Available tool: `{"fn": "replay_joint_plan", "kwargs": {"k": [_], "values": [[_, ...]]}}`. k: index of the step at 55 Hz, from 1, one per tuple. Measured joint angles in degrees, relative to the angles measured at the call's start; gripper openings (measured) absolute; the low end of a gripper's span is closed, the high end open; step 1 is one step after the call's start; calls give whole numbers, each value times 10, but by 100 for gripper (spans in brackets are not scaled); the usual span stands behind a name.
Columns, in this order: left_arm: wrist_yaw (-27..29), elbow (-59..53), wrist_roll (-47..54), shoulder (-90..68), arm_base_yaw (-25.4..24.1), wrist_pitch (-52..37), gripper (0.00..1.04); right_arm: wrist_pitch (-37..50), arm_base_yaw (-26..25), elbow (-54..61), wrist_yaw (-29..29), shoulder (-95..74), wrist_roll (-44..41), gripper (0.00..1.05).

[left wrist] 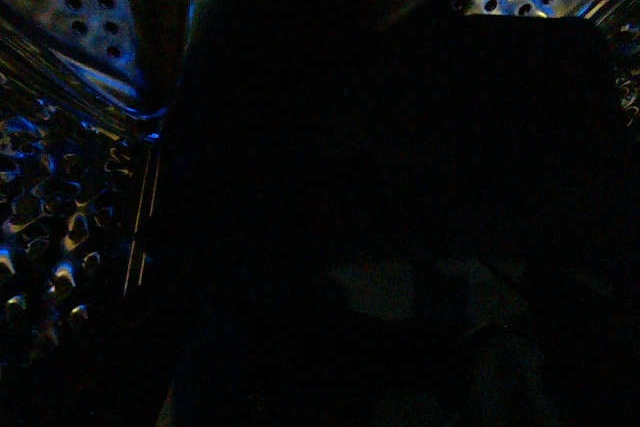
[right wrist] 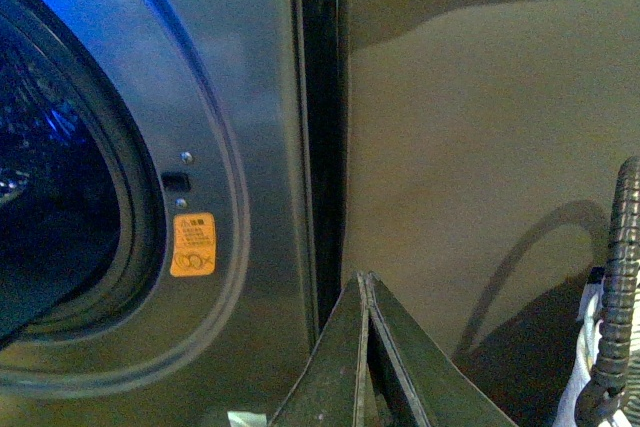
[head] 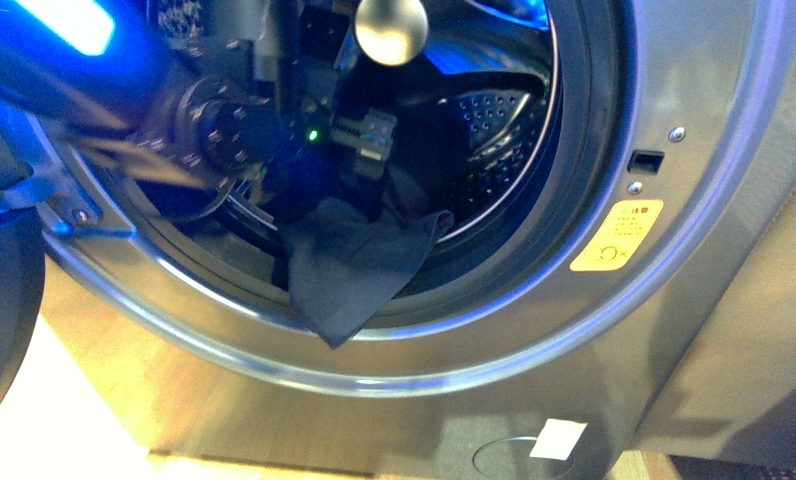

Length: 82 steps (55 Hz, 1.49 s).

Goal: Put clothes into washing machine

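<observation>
The washing machine [head: 674, 80] is a silver-grey front-loader that fills the front view, its round mouth open onto the perforated steel drum [head: 494, 130]. My left arm reaches in from the upper left, and my left gripper [head: 371, 140] is inside the mouth, shut on the clothes [head: 349, 270]. This dark cloth hangs down from it and drapes over the lower rubber gasket, one corner dangling outside. The left wrist view is dark. My right gripper [right wrist: 365, 287] is shut and empty, beside the washing machine [right wrist: 260, 147] at its right edge.
A yellow label [head: 617, 235] and a latch slot [head: 646, 160] sit right of the mouth. The label [right wrist: 193, 244] also shows in the right wrist view. A tan panel [right wrist: 480, 147] stands right of the machine, with a corrugated hose [right wrist: 620, 267] beside it. The open door [head: 4, 300] is at the left.
</observation>
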<state>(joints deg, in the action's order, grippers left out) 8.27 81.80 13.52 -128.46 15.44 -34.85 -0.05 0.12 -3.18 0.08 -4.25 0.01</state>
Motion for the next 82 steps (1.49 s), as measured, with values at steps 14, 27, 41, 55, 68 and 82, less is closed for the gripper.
{"fn": "replay_joint_plan", "kwargs": {"k": [14, 27, 41, 55, 68, 82], "values": [[-9, -84, -3, 75, 10, -30, 98, 0, 0, 17, 0, 31, 0, 2], [-30, -178, -18, 155, 21, -49, 98, -1, 0, 29, 0, 40, 0, 2], [-54, -275, -24, 251, 35, -52, 98, -1, 0, 29, 0, 40, 0, 2], [-90, -339, -51, 358, 52, -35, 98, -1, 0, 29, 0, 40, 0, 2], [-125, -373, -70, 471, 62, 2, 98, -1, 0, 29, 0, 40, 0, 2], [-139, -391, -62, 562, 70, 26, 98, -1, 0, 29, 0, 40, 0, 2]]}}
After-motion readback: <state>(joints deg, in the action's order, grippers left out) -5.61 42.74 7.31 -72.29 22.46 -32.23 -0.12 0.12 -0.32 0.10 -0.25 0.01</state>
